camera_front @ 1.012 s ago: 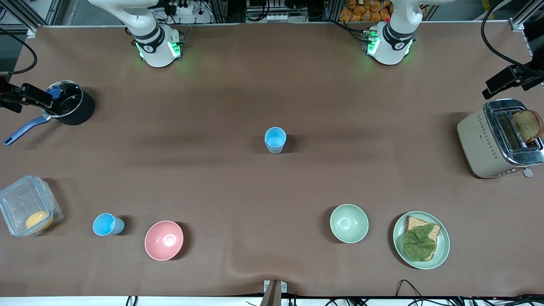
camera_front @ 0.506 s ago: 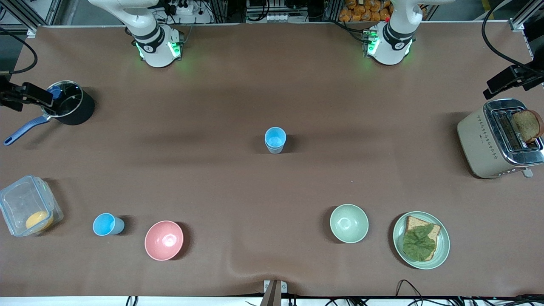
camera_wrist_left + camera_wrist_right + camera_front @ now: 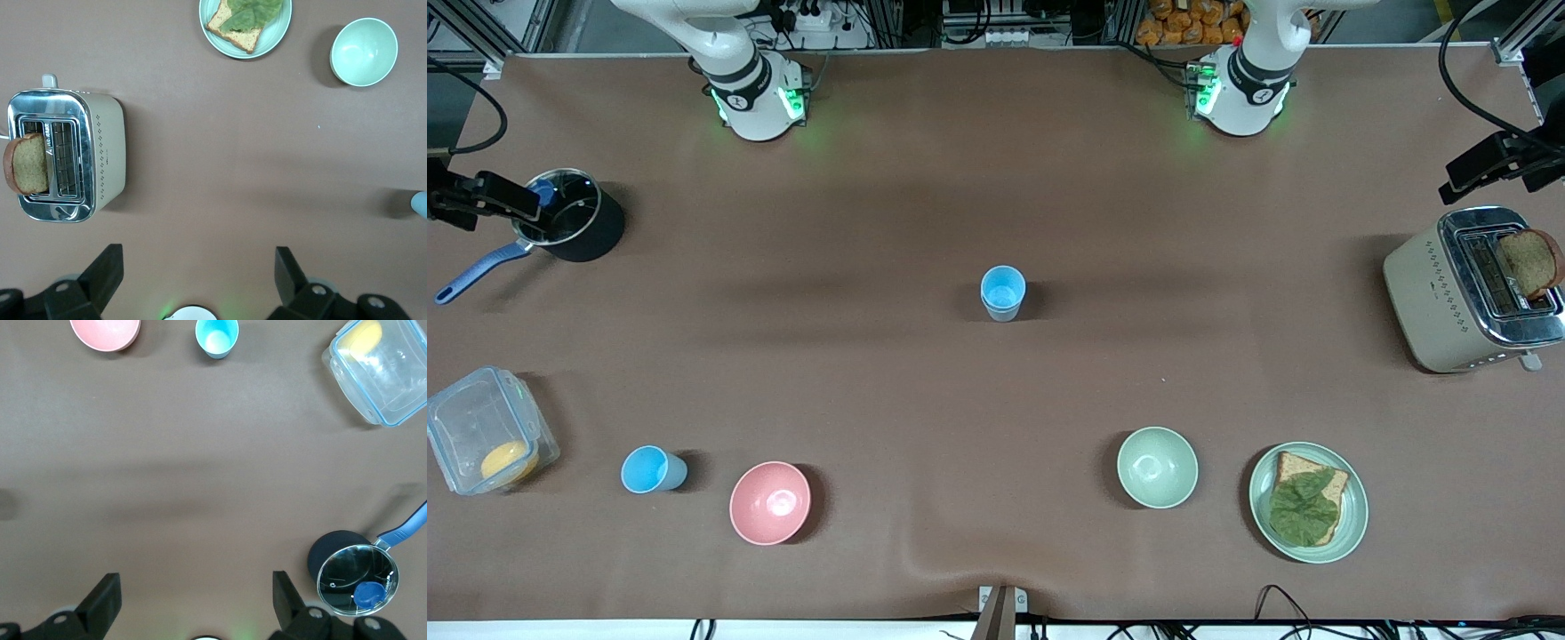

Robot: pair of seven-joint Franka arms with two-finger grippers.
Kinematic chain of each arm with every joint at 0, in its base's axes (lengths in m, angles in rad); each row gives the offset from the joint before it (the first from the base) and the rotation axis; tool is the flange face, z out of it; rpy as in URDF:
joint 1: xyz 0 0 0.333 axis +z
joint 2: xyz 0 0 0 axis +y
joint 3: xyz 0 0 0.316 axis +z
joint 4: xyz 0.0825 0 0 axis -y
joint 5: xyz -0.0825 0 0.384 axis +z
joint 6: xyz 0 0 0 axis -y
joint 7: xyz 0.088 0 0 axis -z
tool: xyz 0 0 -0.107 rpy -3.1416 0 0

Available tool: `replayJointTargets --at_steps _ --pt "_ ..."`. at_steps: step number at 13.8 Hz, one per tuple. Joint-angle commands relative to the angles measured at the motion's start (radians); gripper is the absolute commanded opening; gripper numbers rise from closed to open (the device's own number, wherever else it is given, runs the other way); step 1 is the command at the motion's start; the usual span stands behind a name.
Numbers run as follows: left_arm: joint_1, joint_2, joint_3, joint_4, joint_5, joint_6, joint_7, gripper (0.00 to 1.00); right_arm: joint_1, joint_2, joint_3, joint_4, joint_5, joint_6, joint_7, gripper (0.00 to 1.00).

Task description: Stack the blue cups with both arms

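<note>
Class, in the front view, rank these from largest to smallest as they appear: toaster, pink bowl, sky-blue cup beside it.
1. toaster
2. pink bowl
3. sky-blue cup

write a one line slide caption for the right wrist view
Right tool open high over bare brown table, looking down on a sky blue cup, pink bowl, clear lidded container and lidded black saucepan.

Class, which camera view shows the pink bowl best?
The front view: the pink bowl shows whole, beside the bright blue cup. The right wrist view cuts it at the frame edge; the left wrist view misses it.
</note>
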Motion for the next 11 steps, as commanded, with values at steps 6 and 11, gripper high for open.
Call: replayJointTargets --at_steps 6,11 --pt "-0.013 0.000 -0.010 0.022 0.017 -0.019 0.044 1.00 -0.002 -0.034 0.003 -0.023 -0.007 -0.007 -0.007 1.00" --pt "-0.012 0.006 -0.055 0.020 0.017 -0.025 0.044 1.00 -0.003 -0.034 0.002 -0.023 -0.006 -0.007 -0.007 1.00"
